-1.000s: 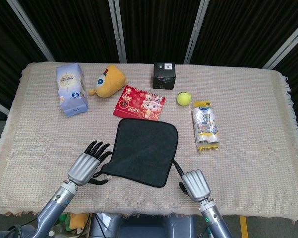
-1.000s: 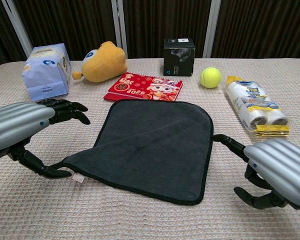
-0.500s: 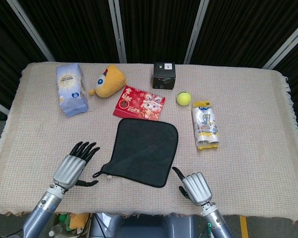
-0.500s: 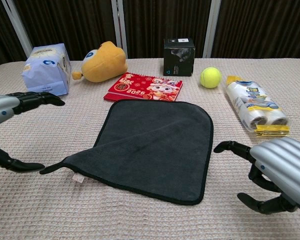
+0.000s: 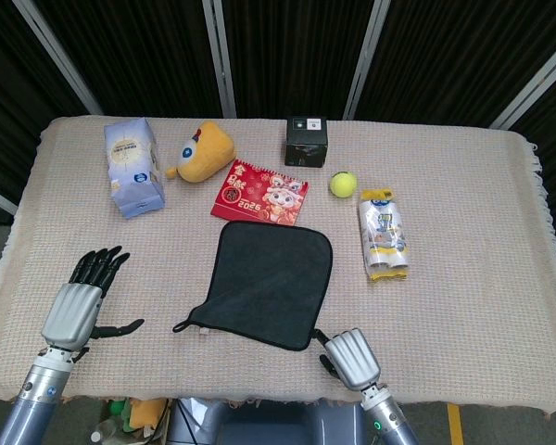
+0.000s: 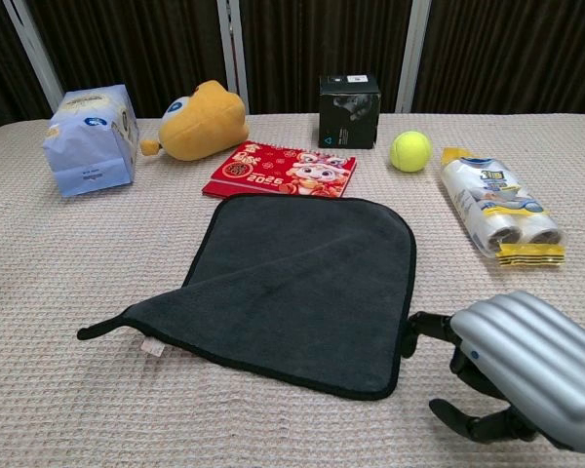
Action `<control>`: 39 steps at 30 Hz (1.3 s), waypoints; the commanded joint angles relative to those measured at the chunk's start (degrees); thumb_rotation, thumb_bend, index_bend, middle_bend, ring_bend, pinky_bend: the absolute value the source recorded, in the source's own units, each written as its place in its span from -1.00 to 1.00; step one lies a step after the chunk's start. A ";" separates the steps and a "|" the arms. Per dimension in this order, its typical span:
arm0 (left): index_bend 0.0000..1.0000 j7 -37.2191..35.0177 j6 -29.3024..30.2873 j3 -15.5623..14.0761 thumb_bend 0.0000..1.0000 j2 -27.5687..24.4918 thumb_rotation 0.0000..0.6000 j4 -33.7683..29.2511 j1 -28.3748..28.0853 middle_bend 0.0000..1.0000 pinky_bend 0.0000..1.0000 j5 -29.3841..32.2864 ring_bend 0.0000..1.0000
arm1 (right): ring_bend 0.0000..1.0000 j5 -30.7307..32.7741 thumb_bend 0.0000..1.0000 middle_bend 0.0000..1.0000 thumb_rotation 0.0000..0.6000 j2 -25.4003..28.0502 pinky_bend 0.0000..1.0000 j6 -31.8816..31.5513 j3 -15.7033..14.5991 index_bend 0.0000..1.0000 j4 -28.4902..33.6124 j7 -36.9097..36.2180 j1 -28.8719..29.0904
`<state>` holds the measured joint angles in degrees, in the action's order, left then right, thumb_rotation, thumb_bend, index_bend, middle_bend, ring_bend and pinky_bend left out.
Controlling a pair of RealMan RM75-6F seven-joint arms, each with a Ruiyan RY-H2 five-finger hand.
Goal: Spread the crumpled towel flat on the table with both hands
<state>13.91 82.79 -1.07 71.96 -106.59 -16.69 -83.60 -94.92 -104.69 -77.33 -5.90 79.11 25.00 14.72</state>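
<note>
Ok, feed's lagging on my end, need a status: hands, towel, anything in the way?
Left hand open, off the towel. Right hand open, fingers at towel's near right corner. Towel mostly flat, near left corner drawn to a point. Nothing lying on it.

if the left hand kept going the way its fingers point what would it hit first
Most likely the blue tissue pack, far ahead. The left hand points up the table and slightly toward the middle, over bare cloth; it is well above the table, so it might pass over the pack.

The dark towel (image 5: 271, 283) lies flat on the table (image 5: 463, 306). My left hand (image 5: 79, 304) is well apart, fingers spread. My right hand (image 5: 348, 355) sits just beside its near corner.
</note>
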 commanded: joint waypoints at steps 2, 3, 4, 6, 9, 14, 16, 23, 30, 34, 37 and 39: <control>-0.85 -0.84 0.10 0.67 -1.00 -0.16 1.00 0.51 0.54 -0.95 -1.00 -0.19 -1.00 | 1.00 -0.20 -0.31 0.98 1.00 -2.21 1.00 0.90 -0.12 -0.19 -1.81 0.27 -0.17; -0.85 -0.96 -0.01 0.79 -1.00 -0.15 1.00 0.65 0.59 -0.95 -1.00 -0.12 -1.00 | 1.00 -0.12 -0.31 0.98 1.00 -2.73 1.00 1.19 -0.07 -0.19 -2.25 0.39 -0.15; -0.85 -1.07 -0.12 0.95 -1.00 -0.14 1.00 0.74 0.62 -0.95 -1.00 -0.01 -1.00 | 1.00 0.00 -0.31 0.98 1.00 -3.18 1.00 1.44 0.04 -0.19 -2.64 0.48 -0.16; -0.85 -1.22 -0.35 1.25 -1.00 -0.10 1.00 0.90 0.66 -0.95 -1.00 0.14 -1.00 | 1.00 0.41 -0.31 0.98 1.00 -4.06 1.00 2.02 0.36 -0.19 -3.43 0.67 -0.13; -0.85 -1.07 -0.84 1.43 -1.00 -0.12 1.00 1.17 0.68 -0.95 -1.00 0.14 -1.00 | 1.00 0.92 -0.34 0.98 1.00 -5.10 1.00 2.68 0.73 -0.31 -4.63 0.68 -0.12; -0.86 -0.83 -1.38 1.68 -1.00 -0.05 1.00 1.45 0.81 -0.95 -1.00 0.23 -1.00 | 1.00 1.25 -0.38 0.98 1.00 -6.45 1.00 3.11 1.05 -0.41 -6.47 -0.44 -0.16; -0.86 -0.72 -1.45 1.80 -1.00 0.02 1.00 1.44 0.89 -0.95 -1.00 0.15 -1.00 | 1.00 1.12 -0.38 0.98 1.00 -6.97 1.00 2.95 1.34 -0.41 -7.09 -0.97 -0.07; -0.86 -0.47 -1.44 2.13 -1.00 0.29 1.00 1.44 1.24 -0.95 -1.00 -0.26 -1.00 | 1.00 0.28 -0.38 0.98 1.00 -8.49 1.00 1.94 1.83 -0.41 -8.66 -2.56 0.09; -0.86 -0.15 -1.67 2.21 -1.00 0.73 1.00 1.72 1.44 -0.95 -1.00 -0.69 -1.00 | 1.00 -0.11 -0.38 0.98 1.00 -9.85 1.00 1.07 2.12 -0.41 -10.22 -3.95 -0.04; -0.87 -0.08 -1.66 2.38 -1.00 0.88 1.00 1.75 1.64 -0.95 -1.00 -0.87 -1.00 | 1.00 0.10 -0.39 0.98 1.00 -10.83 1.00 1.45 2.40 -0.41 -11.34 -4.39 0.13; -0.87 -0.22 -1.69 2.50 -1.00 0.92 1.00 1.81 1.75 -0.95 -1.00 -0.92 -1.00 | 1.00 0.15 -0.41 0.98 1.00 -11.36 1.00 1.56 2.57 -0.41 -11.98 -4.60 0.25; -0.87 -0.18 -1.80 2.55 -1.00 0.98 1.00 1.86 1.78 -0.95 -1.00 -0.96 -1.00 | 1.00 0.06 -0.41 0.98 1.00 -11.78 1.00 1.47 2.64 -0.41 -12.50 -4.93 0.32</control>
<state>13.72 81.01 1.47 72.93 -104.73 -14.92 -84.55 -94.83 -116.32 -75.83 -3.32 66.77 20.19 14.99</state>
